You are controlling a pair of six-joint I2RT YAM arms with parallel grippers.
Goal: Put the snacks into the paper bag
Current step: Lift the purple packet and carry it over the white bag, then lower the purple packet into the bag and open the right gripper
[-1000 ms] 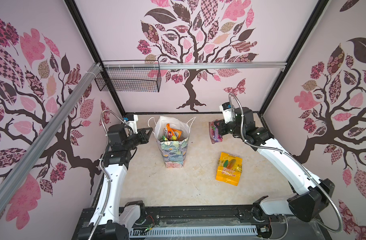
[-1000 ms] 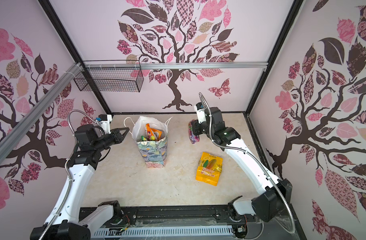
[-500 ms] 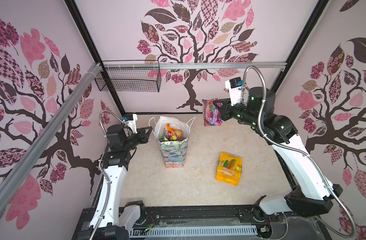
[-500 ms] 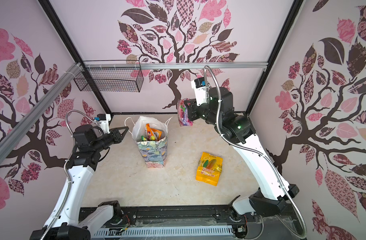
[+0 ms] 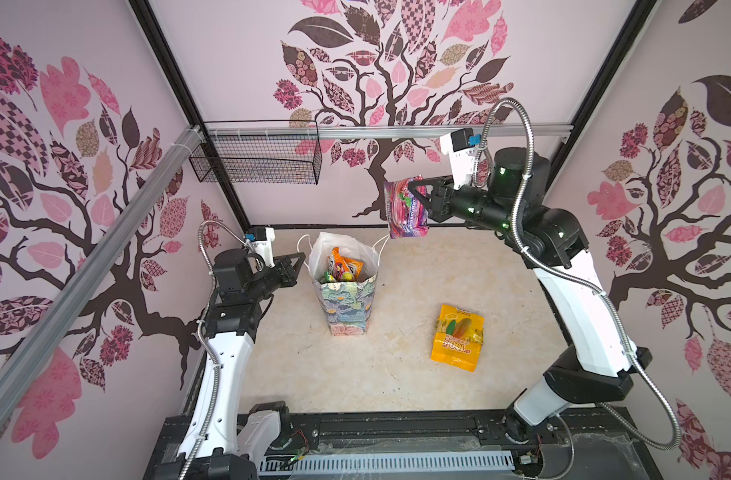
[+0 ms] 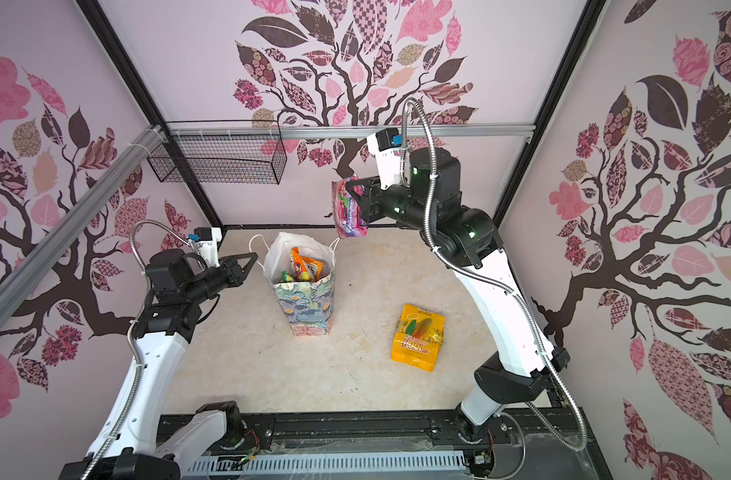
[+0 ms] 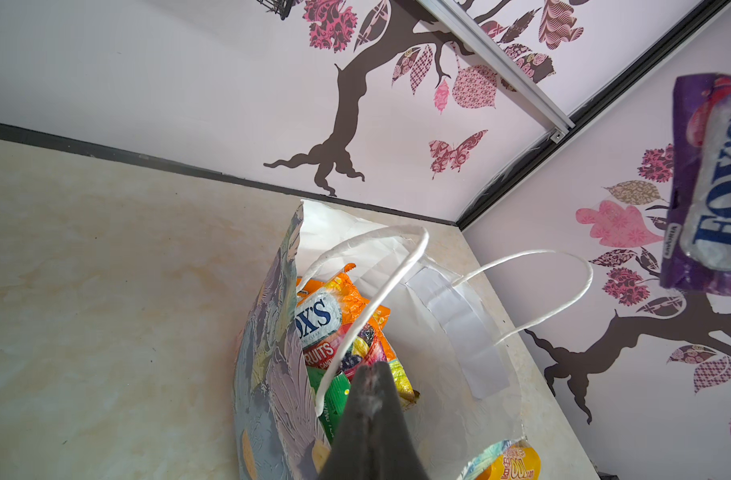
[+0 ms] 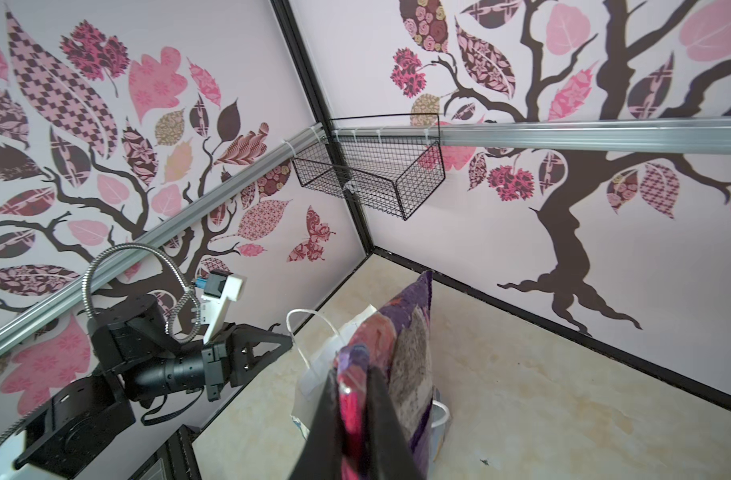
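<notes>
Purple glossy plastic FOX'S packet (image 5: 405,208) hangs gripped in the right jaws, high and to one side of the upright floral paper bag (image 5: 347,307). Centre it over the white opening, clear of the cord handles (image 7: 534,252), before release. Left jaws: closed, empty, beside the bag.

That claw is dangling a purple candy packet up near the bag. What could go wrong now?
1. The purple packet hangs from the right claw seemingly beside, not over, the paper bag; released now, it would likely miss.
2. The white cord handles stick out on either side of the opening and might snag it.
</notes>
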